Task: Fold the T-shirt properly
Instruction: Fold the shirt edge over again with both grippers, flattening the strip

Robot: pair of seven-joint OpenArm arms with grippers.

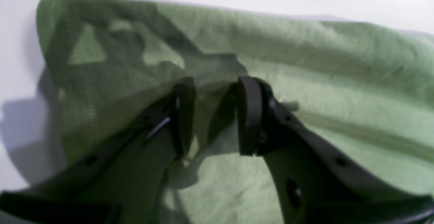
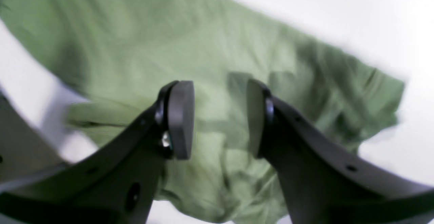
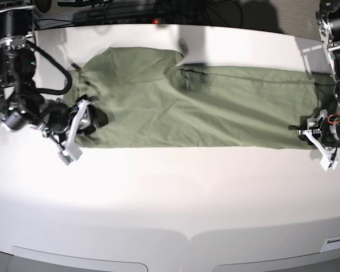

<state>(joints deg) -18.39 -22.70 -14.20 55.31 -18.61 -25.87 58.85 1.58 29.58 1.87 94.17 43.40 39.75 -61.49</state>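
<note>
Broadly, the white tabletop (image 3: 170, 192) is carrying the T-shirt (image 3: 215, 113), which is lying as a long sage-green band stretching nearly from one side to the other along the far half. Its fabric is looking soft and wrinkled (creases are running lengthwise), with one end bunching wider and lumpier near the right arm and a straight near edge. The right hand (image 2: 220, 119) is hovering over that bunched end, its jaws standing parted with nothing between them, only cloth showing below. The left hand (image 1: 215, 115) is sitting at the opposite end, jaws apart, over a raised fold of cloth; whether it is gripping any fabric I cannot tell.
</note>
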